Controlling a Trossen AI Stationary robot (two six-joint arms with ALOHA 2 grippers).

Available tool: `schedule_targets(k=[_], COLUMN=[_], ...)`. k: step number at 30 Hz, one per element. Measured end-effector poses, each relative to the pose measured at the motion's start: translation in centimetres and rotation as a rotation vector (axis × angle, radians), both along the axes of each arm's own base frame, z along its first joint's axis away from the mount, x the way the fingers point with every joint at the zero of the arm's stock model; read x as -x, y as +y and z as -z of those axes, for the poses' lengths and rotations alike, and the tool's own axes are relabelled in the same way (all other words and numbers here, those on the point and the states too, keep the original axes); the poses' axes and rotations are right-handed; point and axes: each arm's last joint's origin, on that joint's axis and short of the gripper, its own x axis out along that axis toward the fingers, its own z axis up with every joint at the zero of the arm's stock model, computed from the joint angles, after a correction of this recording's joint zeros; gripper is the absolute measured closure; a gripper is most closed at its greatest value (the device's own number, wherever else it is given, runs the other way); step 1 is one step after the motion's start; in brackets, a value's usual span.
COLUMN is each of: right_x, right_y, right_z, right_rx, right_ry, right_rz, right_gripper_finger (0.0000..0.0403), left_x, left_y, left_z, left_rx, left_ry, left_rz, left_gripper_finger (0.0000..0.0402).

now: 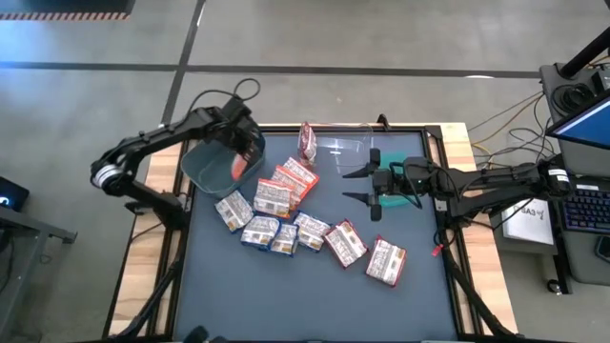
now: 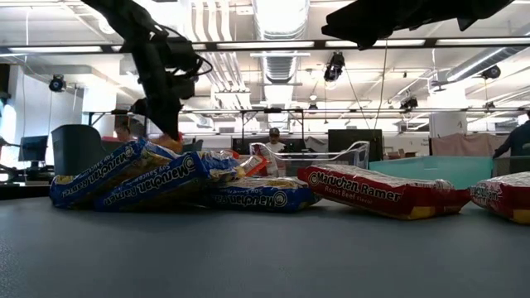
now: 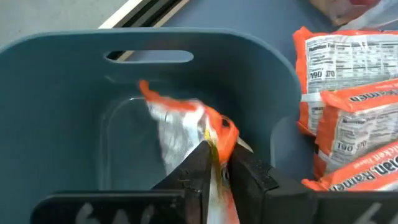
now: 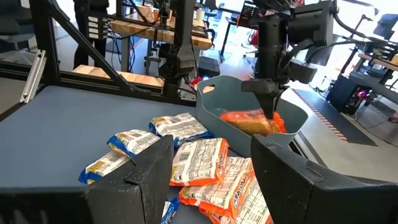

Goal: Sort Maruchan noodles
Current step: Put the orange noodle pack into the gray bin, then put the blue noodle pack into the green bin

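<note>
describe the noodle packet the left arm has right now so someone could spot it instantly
Find the grey-blue bin at the table's far left corner, under the left gripper. The orange packet hangs over the bin, pinched between that gripper's fingers. It is the only packet off the table; other orange ones lie flat in the pile beside the bin. The right gripper waits open above the table.

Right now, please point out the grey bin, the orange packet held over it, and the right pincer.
grey bin (image 3: pixel 56 93), left wrist view, inner wall.
orange packet (image 3: pixel 214 134), left wrist view, crumpled wrapper.
right pincer (image 1: pixel 365 185), high view, between fingertips.
</note>
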Motion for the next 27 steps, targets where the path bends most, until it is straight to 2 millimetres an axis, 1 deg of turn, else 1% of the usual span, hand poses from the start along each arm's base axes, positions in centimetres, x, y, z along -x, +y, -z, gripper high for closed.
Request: schedule_targets(k=[6, 19, 22, 27], right_x=[0.00, 0.00, 0.00, 0.00], right_y=[0.00, 0.00, 0.00, 0.00], right_z=[0.00, 0.00, 0.00, 0.00], right_rx=[0.001, -0.003, -0.002, -0.003], right_ry=[0.000, 0.000, 0.000, 0.000], right_rz=[0.000, 0.001, 0.001, 0.001], right_gripper_finger=[0.0200, 0.0200, 0.0200, 0.0200], left_x=[-0.31, -0.14, 0.00, 0.04], left_y=[0.25, 0.15, 0.01, -0.02], left_z=[0.28, 0.21, 0.30, 0.44], left_rx=[-0.007, -0.007, 0.007, 0.009], left_ry=[-0.004, 0.008, 0.024, 0.029], left_rz=[0.015, 0.034, 0.037, 0.041], left_gripper_finger=[0.0349, 0.0343, 0.0330, 0.0293])
